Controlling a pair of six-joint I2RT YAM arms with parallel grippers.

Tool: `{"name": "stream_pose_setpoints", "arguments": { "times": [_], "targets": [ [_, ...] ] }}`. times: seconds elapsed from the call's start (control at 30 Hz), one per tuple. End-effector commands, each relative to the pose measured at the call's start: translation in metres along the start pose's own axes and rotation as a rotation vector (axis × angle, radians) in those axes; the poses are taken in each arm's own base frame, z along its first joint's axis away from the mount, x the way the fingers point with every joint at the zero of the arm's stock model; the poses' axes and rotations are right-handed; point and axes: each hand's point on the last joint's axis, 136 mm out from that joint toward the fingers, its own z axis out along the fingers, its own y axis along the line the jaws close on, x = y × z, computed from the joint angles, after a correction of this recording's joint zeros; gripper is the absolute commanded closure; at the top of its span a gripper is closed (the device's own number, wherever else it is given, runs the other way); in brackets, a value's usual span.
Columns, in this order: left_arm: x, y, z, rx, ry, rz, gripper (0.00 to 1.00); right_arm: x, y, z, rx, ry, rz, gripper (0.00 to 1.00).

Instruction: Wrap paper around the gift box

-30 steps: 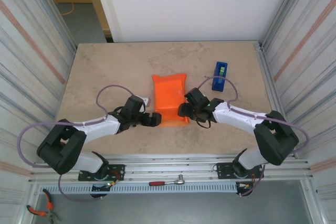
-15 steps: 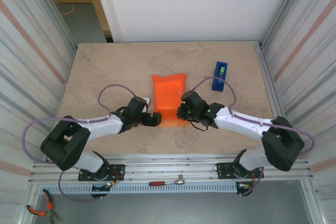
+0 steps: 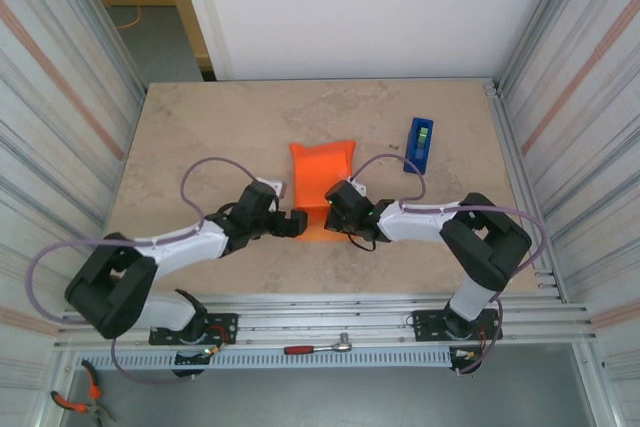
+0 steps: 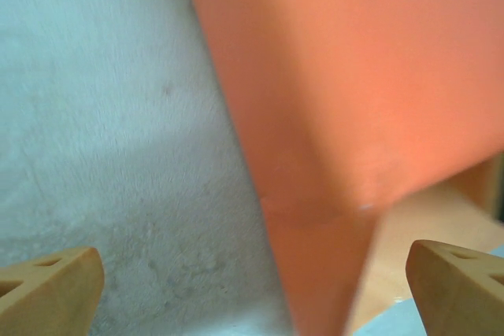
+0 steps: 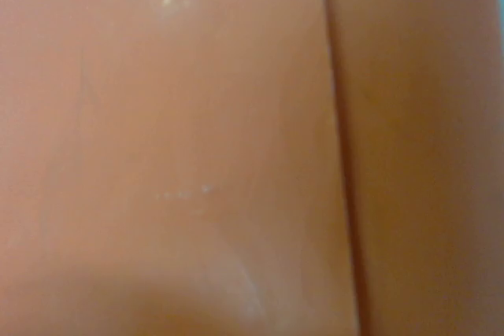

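Left gripper (image 3: pixel 297 224): you have it wide open, the paper's (image 3: pixel 322 175) folded corner just ahead between its fingertips
Right gripper (image 3: pixel 337 209): closed, paper right up against it
Paper: folded, between your two grippers

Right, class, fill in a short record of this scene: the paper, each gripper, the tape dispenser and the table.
paper: orange, folded into a bundle, mid-table
left gripper: open, fingers either side of the bundle's near left corner
right gripper: shut, at the bundle's near right edge; whether it pinches the sheet cannot be told
tape dispenser: blue, green roll, far right of the paper, apart from it
table: beige, stone-look top
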Motion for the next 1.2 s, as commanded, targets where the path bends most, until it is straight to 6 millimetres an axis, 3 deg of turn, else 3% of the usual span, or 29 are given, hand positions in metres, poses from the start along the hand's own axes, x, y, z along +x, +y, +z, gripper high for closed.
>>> {"name": "stream_pose_setpoints", "arguments": {
  "times": [0.0,0.13,0.3,0.33,0.7,0.9,1.03,1.17],
  "targets": [
    [-0.03,0.004,-0.02,-0.027,-0.15,-0.064,0.01,-0.009,-0.002,0.006,0.013,-0.037,0.026,1.0],
    [-0.039,0.004,-0.027,-0.035,-0.176,-0.087,0.05,-0.005,-0.006,0.008,0.016,-0.024,0.031,1.0],
    [-0.028,-0.013,-0.02,0.061,-0.11,-0.013,0.39,-0.005,-0.006,0.006,0.012,-0.021,0.031,1.0],
    [-0.025,-0.013,-0.017,0.058,-0.098,-0.014,0.41,-0.004,-0.005,0.005,0.009,-0.019,0.03,1.0],
    [0.006,-0.01,0.003,0.011,-0.052,-0.007,0.34,0.0,-0.003,0.007,-0.006,0.002,0.033,1.0],
    [0.011,-0.004,0.015,-0.08,-0.047,0.006,0.4,0.003,0.003,0.006,-0.03,0.018,0.029,1.0],
    [0.014,0.004,0.024,-0.159,-0.038,0.015,0.49,-0.002,0.013,-0.009,-0.066,0.015,0.02,1.0],
    [0.016,0.006,0.029,-0.215,-0.023,0.044,0.55,-0.013,0.02,-0.036,-0.096,-0.015,0.01,1.0]
  ]
}}
